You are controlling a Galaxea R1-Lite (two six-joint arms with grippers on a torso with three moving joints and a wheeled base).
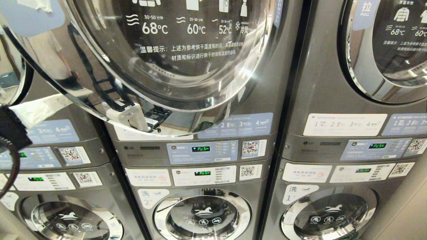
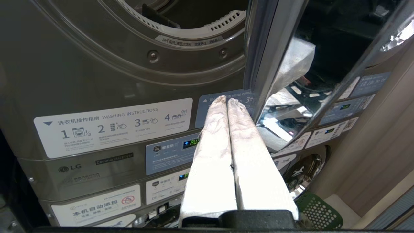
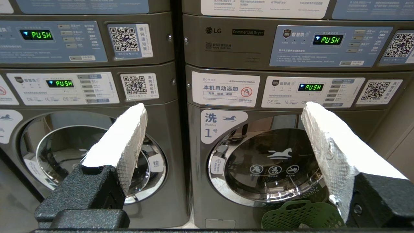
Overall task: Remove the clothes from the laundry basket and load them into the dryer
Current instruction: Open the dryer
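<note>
The dryer (image 1: pixel 287 100) is clad in smooth, satin grey metal. Its open door (image 1: pixel 160 66) is ringed in mirror-bright chrome around glossy glass. The left gripper (image 2: pixel 226 100) fingers are wrapped in rough white cloth-like padding. The laundry basket (image 3: pixel 300 216) is moulded in perforated green plastic.

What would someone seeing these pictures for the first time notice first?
The big chrome-rimmed dryer door swung open at the top of the head view, mirroring the room. In the left wrist view the left hand, its white fingers pressed together, points at the machine's front beside that door's edge. The right hand stands wide open before the washers, with the green laundry basket below.
</note>
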